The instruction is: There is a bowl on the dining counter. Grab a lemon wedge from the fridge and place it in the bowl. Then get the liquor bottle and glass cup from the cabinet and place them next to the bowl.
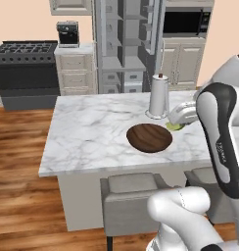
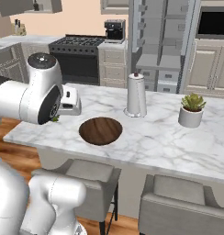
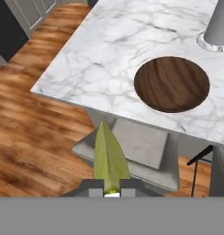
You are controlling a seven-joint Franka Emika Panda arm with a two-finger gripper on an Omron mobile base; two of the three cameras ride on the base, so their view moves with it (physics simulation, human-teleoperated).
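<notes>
Hand view: the gripper (image 3: pixel 112 186) is closed narrow on the lemon wedge (image 3: pixel 109 158), which stands up between the two tips, its point away from the camera.
Wedge place: in the hand view it appears over a grey stool (image 3: pixel 137 151) and the wood floor, off the counter edge; in the left base view a bit of yellow-green (image 1: pixel 174 127) shows under the white hand, just beside the bowl rim.
Bowl: dark wooden bowl (image 1: pixel 149 138) sits on the dining counter (image 1: pixel 92 132), near the front edge, with nothing inside.
Paper-towel roll: white roll (image 1: pixel 159 96) stands upright just behind the bowl, not touching it.
Plant: small potted plant (image 2: pixel 192 110) stands on the counter, well apart from the bowl, on the other side of the roll from the hand.
Stools: two grey stools (image 2: pixel 178 202) are pushed under the front of the counter.
Behind: the fridge (image 1: pixel 126 46) stands with doors open, grey shelves visible; a black stove (image 1: pixel 26 63) and a coffee machine (image 1: pixel 68 34) are beside it.
In the way: I see nothing between the wedge and the bowl.
</notes>
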